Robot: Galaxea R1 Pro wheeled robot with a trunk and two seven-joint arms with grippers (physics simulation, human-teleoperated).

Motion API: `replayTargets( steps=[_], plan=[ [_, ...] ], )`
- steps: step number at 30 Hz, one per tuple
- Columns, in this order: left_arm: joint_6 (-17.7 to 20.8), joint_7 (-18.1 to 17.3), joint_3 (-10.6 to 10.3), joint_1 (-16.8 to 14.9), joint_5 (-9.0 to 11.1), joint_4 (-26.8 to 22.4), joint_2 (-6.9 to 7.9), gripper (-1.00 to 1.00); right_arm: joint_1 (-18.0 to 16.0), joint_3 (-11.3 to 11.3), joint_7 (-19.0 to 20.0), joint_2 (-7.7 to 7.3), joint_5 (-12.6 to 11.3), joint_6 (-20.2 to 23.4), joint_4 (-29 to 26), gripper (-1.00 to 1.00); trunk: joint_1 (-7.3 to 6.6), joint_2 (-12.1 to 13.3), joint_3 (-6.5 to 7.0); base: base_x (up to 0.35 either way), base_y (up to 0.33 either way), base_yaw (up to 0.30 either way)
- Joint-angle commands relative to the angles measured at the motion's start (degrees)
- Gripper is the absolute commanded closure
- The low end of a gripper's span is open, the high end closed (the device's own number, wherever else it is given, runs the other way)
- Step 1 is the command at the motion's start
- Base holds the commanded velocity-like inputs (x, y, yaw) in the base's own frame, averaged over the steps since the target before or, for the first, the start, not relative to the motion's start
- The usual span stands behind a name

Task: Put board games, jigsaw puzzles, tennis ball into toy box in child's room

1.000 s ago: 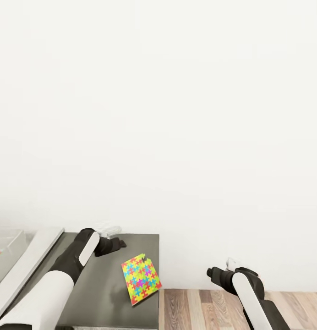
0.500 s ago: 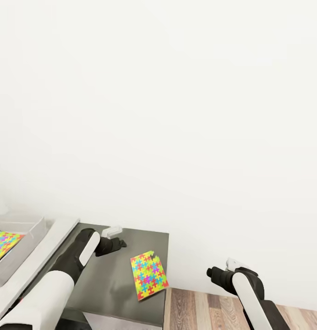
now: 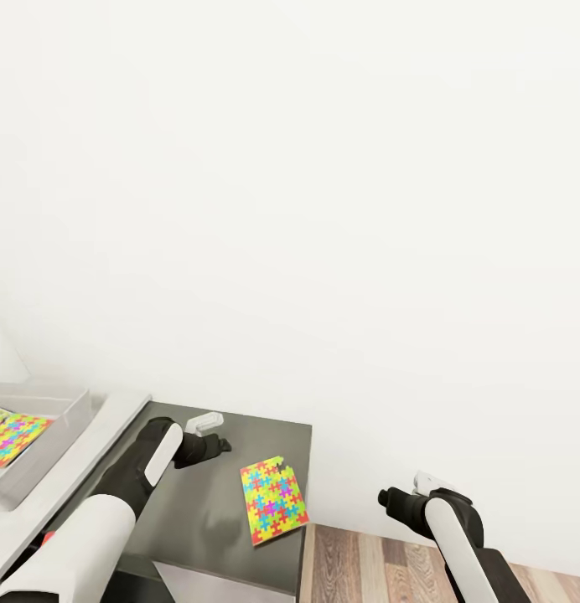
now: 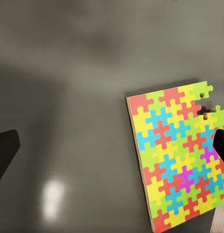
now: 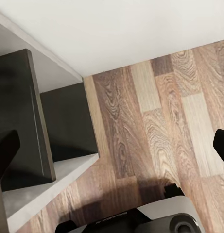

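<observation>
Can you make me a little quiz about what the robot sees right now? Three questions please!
1. True or false: the jigsaw puzzle on the dark grey surface has every piece in place.
2. Where is the second jigsaw puzzle? A) on the floor B) in the light grey toy box C) in the right gripper
3. Fill in: the left gripper hangs over the dark surface with its jaws ____ and holds nothing.

Key
1. False: a notch shows at one corner, where a piece is missing.
2. B.
3. Open: the two fingertips sit wide apart in the left wrist view, one beside the puzzle's edge.
</observation>
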Motion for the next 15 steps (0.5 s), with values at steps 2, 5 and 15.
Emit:
replayTargets(
  steps=[2,5,15],
  plan=[
    [0.09,0.51,-0.28,-0.05,0.59,-0.07,0.06,-1.00,-0.06,0.09,-0.59,-0.05,-0.51,0.11,-0.07,-1.00,0.04,-0.13,-0.14,0.000,-0.075,0.003],
    [0.02,0.46,-0.28,-0.05,0.59,-0.07,0.06,-1.00,-0.07,0.10,-0.59,-0.07,-0.51,0.11,-0.07,-1.00,0.04,-0.13,-0.14,0.000,-0.175,0.001],
    [0.49,0.18,-0.28,-0.05,0.55,-0.11,0.53,-1.00,-0.06,0.02,-0.59,-0.36,-0.51,0.13,0.03,-1.00,0.04,-0.13,-0.14,0.000,-0.075,0.000]
  ],
)
